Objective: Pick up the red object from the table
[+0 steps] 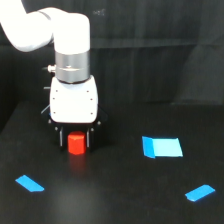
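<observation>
Lying nearest on the black tabletop [115,200]: two small blue strips, one [29,183] at exterior view's left, one [200,192] at right. Further back, bigger blue piece [162,147] right of centre. Red object [76,143] sits between the dark fingers of the tool [75,138], w/ white arm [72,55] above. Fingers close beside it; can't tell if gripping or if it's off the surface.
</observation>
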{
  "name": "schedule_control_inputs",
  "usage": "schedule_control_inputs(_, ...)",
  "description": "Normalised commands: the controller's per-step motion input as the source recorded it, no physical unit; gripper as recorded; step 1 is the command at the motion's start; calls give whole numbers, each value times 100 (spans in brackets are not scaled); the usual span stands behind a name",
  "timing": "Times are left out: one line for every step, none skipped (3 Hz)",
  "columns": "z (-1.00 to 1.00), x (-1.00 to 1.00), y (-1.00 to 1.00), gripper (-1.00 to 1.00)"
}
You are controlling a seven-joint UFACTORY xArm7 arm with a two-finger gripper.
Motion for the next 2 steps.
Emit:
schedule_control_inputs(-7,5,-1,-100)
schedule_control_inputs(-8,11,11,-95)
